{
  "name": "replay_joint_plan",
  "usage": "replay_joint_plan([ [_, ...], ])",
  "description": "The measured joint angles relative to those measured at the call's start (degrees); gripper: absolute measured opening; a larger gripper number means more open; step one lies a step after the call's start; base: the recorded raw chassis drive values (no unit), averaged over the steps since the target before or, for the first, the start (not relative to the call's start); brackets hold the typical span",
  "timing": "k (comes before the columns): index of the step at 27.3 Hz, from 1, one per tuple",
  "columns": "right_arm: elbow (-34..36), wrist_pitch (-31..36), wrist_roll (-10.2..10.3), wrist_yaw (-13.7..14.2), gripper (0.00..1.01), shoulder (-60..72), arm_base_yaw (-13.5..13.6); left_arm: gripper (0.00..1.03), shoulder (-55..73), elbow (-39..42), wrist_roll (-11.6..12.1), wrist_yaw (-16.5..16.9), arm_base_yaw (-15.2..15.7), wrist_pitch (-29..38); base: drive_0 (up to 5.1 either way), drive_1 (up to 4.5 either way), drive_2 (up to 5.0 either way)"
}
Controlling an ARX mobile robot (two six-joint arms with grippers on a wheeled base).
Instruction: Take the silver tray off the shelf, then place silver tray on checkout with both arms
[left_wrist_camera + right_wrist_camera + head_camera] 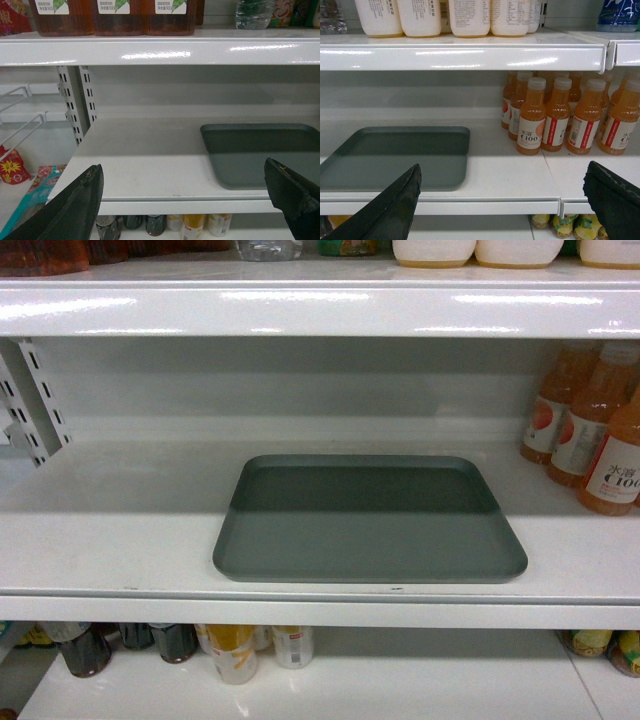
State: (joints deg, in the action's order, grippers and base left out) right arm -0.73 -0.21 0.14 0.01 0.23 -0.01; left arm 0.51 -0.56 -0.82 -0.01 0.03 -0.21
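While both wrist views show their fingers spread wide in the foreground, the left gripper (192, 205) and right gripper (505, 205) are released, holding nothing, short of the shelf (120, 530) front edge. Grey-green tray (368, 520) lies flat on the shelf board, near its front lip, roughly centred in the head view. Orange juice bottles (590, 430) stand to the tray's right, apart from it. Cans (235, 650) sit on the board below. White bottles (445, 17) line the upper board.
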Motion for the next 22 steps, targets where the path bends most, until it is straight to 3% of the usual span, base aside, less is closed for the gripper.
replay_joint_plan([
  [17,0.02,0.0,0.0,0.0,0.98,0.0,0.0,0.98,0.0,-0.02,0.0,-0.02,0.0,-0.09,0.0,0.0,0.0],
  [18,0.0,-0.02,0.0,0.0,0.98,0.0,0.0,0.98,0.13,-0.07,-0.04,-0.55,-0.15,-0.68,0.0,0.0,0.0],
  [20,-0.72,-3.15,-0.74,-1.25,0.98,0.61,-0.2,0.98,1.31,-1.49,-0.5,-4.66,-1.55,-5.35,0.0,0.0,0.0],
  [22,-2.69,-8.61,-2.01,-3.17,0.98,3.93,-0.22,0.98,5.95,-3.61,-1.27,-10.91,-4.57,-9.44,0.0,0.0,0.0],
])
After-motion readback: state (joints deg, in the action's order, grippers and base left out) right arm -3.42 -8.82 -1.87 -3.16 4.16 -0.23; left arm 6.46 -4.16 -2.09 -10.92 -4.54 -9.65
